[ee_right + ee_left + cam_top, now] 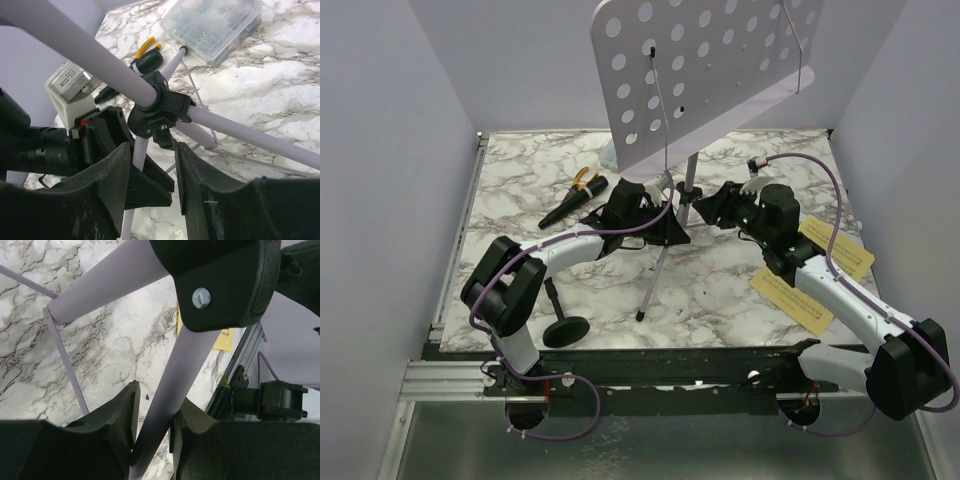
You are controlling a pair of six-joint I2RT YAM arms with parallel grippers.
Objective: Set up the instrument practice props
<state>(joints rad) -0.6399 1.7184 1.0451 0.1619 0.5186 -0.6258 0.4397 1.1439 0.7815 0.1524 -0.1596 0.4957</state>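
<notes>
Two grips are needed to steady the lilac music stand (700, 70), whose perforated desk hangs above both wrists. The left gripper (152, 407) pinches a tripod leg (187, 365) between its pads. The right gripper (152, 150) is spread, with the black tripod hub (157, 107) just ahead of its fingertips. Best, I judge: hold the left pinch firm and close the right squarely on the hub, so nothing tips.
</notes>
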